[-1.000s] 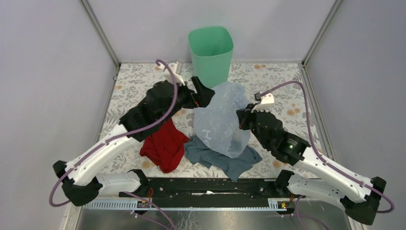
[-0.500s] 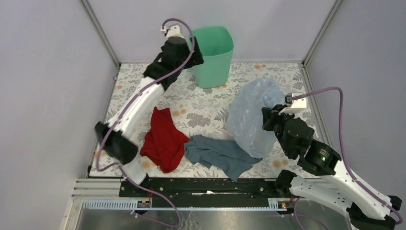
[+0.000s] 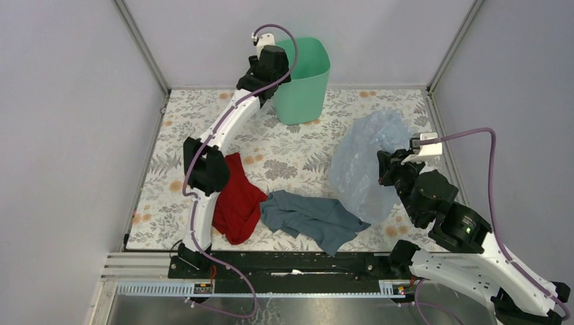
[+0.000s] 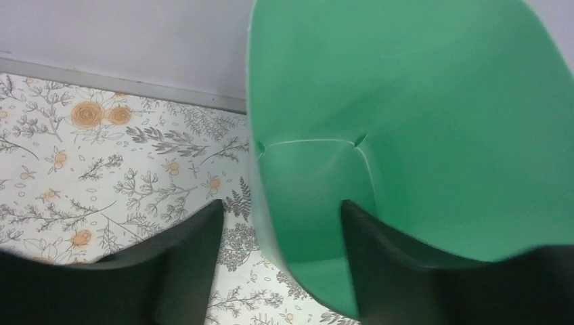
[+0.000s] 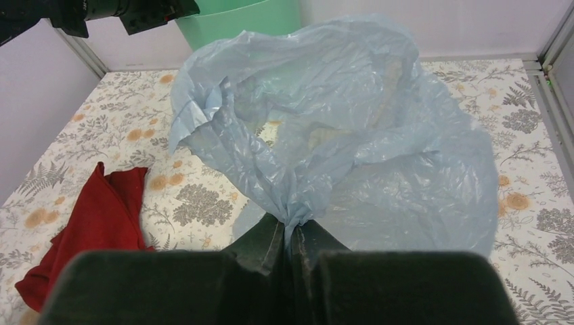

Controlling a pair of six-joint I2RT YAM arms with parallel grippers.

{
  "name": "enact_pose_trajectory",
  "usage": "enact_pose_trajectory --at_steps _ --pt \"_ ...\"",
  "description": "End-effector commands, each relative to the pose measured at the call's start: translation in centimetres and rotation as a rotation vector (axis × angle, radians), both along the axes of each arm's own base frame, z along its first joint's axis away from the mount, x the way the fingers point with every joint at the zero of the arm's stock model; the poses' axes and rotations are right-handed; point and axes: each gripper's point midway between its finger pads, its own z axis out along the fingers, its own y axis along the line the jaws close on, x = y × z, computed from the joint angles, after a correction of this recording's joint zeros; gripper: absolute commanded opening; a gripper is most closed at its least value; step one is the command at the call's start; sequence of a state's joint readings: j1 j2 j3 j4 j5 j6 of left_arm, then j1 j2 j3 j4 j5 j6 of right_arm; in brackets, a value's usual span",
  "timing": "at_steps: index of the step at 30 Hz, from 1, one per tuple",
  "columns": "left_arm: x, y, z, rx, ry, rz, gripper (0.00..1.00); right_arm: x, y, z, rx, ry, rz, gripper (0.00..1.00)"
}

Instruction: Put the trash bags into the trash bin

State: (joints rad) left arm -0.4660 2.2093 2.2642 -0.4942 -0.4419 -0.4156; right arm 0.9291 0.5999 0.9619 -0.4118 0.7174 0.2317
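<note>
Counted: one trash bag (image 3: 365,166), one trash bin (image 3: 301,74), two cloths, two arms.

Pinched at a gathered neck of the pale-blue, crinkly trash bag (image 5: 338,135): the right gripper (image 5: 291,233), fingers pressed together with film between them. Billowed over the right side of the floral table (image 3: 291,156), well apart from the bin.

Upright at the far edge by the back wall: the mint-green trash bin (image 4: 406,135).

At its left rim: the left gripper (image 4: 281,217), spread wide, gripping nothing, one finger outside the wall and one inside. Seemingly not touching, though hard to judge.

Near the front: one red cloth (image 3: 233,196), and just beside it one grey-blue cloth (image 3: 311,218).
</note>
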Motion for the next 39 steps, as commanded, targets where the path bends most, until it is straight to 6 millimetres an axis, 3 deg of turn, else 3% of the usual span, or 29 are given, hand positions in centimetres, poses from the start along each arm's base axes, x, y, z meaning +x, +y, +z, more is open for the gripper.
enact_pose_trajectory --at_steps 1,6,13,18,23,30,39 --pt "0.7 -0.7 2.1 -0.026 -0.082 -0.013 0.59 0.1 -0.6 1.2 -0.013 -0.047 -0.015 0.08" --pt "-0.2 -1.0 1.5 0.002 -0.056 -0.045 0.31 0.2 -0.6 1.3 -0.031 -0.054 -0.012 0.09" --pt "-3.1 -0.4 4.0 0.019 -0.053 -0.088 0.02 -0.2 -0.4 1.7 -0.006 -0.05 0.007 0.1" --pt "-6.3 -0.5 5.8 -0.003 -0.023 -0.136 0.0 -0.5 -0.9 2.1 -0.003 -0.042 -0.001 0.11" --pt "-10.3 -1.3 5.2 -0.027 0.036 -0.202 0.0 -0.8 -1.7 3.7 0.002 -0.055 -0.012 0.11" --pt "-15.8 -1.1 2.6 -0.12 0.13 -0.256 0.0 -1.4 -4.6 9.5 0.003 -0.159 -0.082 0.11" --pt "-21.2 -1.1 2.6 -0.248 0.145 -0.342 0.0 -2.0 -5.6 19.9 0.083 -0.38 -0.08 0.14"
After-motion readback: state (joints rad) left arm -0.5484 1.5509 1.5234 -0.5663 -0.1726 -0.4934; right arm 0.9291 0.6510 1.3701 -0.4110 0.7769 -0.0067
